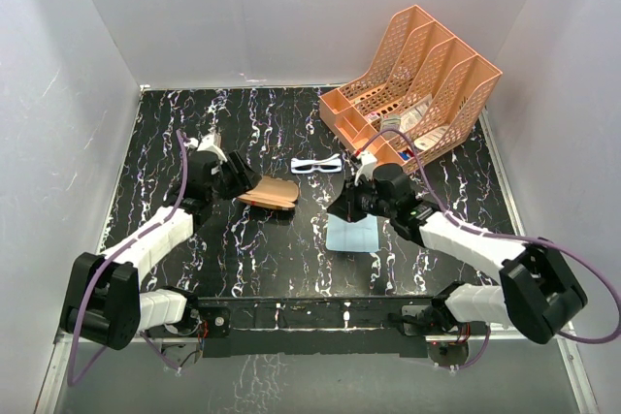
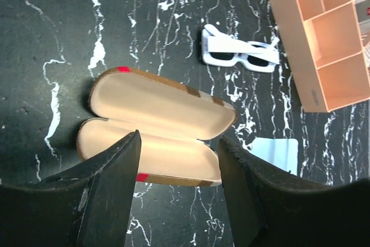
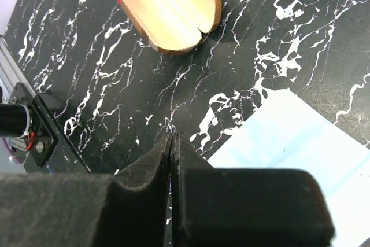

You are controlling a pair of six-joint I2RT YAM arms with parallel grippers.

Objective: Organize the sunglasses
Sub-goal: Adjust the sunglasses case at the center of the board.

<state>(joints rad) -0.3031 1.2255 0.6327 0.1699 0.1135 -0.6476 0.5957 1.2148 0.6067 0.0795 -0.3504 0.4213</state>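
Sunglasses [image 1: 317, 165]: light, thick-framed, scratch-prone; I judge the bridge safest. My left fingers [image 2: 110, 189] apart, right fingers [image 3: 144, 177] pressed together

Counter [image 1: 281, 269]: black top with white marble-like veins running all over it; it fills the middle of the overhead view and has a slight sheen.
Back wall [image 1: 320, 7]: plain pale grey-white panel, standing upright at the far edge of the counter.
Left wall [image 1: 49, 143]: the same pale panel, closing off the counter's left side; a few faint scuffs show on it.
Right wall [image 1: 572, 94]: matching pale panel along the right side.
Metal strip [image 1: 502, 164]: thin silvery edging where the counter meets the right wall.
Near ledge [image 1: 310, 380]: dull grey surface in front of the counter, faintly mirroring the veined pattern.
Light: soft and even, with no hard shadows.
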